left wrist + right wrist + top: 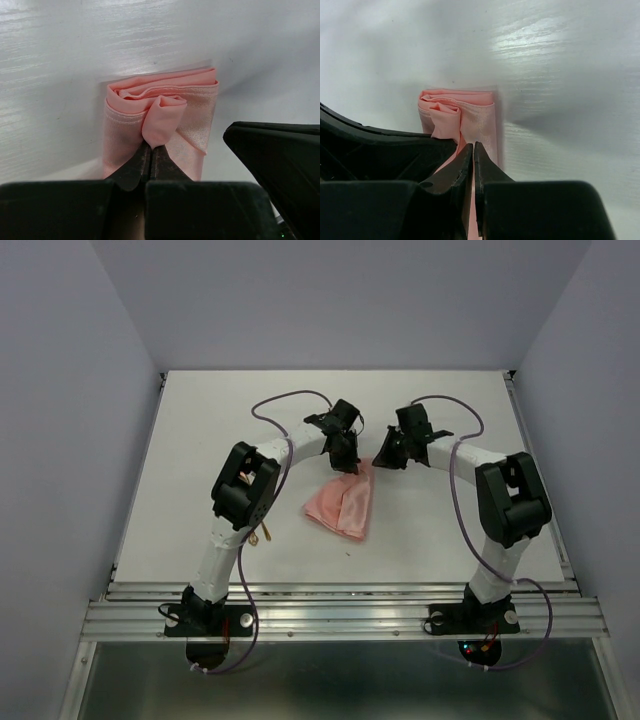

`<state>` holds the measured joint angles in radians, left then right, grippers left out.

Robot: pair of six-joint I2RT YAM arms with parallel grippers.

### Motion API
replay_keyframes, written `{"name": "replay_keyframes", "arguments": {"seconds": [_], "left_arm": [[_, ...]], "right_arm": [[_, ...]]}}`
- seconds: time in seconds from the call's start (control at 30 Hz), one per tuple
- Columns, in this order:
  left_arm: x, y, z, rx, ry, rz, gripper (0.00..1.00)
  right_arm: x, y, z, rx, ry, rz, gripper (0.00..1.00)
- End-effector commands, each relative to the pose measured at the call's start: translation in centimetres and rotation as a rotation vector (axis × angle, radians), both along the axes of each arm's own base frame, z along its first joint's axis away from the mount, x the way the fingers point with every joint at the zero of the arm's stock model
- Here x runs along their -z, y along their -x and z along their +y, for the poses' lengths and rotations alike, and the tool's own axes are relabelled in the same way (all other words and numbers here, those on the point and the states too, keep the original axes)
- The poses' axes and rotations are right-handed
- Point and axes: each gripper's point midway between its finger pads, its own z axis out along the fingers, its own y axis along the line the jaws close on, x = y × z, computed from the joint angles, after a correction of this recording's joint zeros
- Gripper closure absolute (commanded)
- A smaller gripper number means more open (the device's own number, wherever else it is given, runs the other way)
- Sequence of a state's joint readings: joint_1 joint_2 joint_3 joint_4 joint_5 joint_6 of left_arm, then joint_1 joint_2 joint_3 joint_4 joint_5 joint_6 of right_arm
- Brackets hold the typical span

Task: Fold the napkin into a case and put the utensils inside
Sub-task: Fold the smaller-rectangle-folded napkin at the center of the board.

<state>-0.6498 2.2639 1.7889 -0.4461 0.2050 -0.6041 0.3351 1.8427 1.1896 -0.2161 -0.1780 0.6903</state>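
Note:
The salmon-pink napkin (342, 505) lies folded into a layered strip in the middle of the table, its far end raised between the two grippers. My left gripper (346, 454) is shut on a small fold of the napkin (165, 107); the cloth bulges out above the left gripper's (151, 146) tips. My right gripper (386, 454) is close beside it on the right. In the right wrist view, the right gripper (473, 145) has its jaws drawn together over the napkin's (479, 117) edge, with pink showing in the thin slit. A gold glint of the utensils (263, 532) peeks out beside the left arm.
The left arm's elbow (244, 485) hangs over the utensils and hides most of them. The right gripper's black body (280, 160) crowds the left wrist view. A white table (200, 440) with an aluminium rail (340, 610) along its near edge carries everything.

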Motion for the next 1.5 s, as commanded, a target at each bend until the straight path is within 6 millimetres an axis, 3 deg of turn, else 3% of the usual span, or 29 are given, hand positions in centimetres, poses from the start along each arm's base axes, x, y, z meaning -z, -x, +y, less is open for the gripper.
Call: {"name": "replay_keyframes", "arguments": {"seconds": [0.0, 0.23, 0.47, 0.67, 0.93, 1.47], "left_arm": [[1.7, -0.1, 1.6, 0.015, -0.089, 0.014, 1.0], [1.3, -0.4, 1.4, 0.03, -0.086, 0.004, 1.0], [0.6, -1.1, 1.0, 0.051, -0.087, -0.021, 1.0], [-1.3, -2.4, 0.5, 0.096, -0.091, -0.074, 1.0], [-3.2, -2.9, -0.1, 0.174, -0.085, -0.098, 1.0], [-6.5, -0.7, -1.5, 0.213, -0.003, -0.091, 1.0]], "right_arm": [[-1.2, -0.9, 0.9, -0.095, 0.021, -0.047, 0.91], [0.5, -1.1, 2.1, -0.188, 0.004, -0.008, 0.91], [5.4, 0.4, 0.2, -0.096, 0.086, 0.116, 0.92], [7.3, 2.9, -1.6, 0.083, 0.089, 0.209, 0.93], [7.6, 5.5, -2.3, 0.258, -0.003, 0.253, 0.94], [7.5, 4.7, -1.1, 0.367, -0.112, 0.291, 0.94]]}}
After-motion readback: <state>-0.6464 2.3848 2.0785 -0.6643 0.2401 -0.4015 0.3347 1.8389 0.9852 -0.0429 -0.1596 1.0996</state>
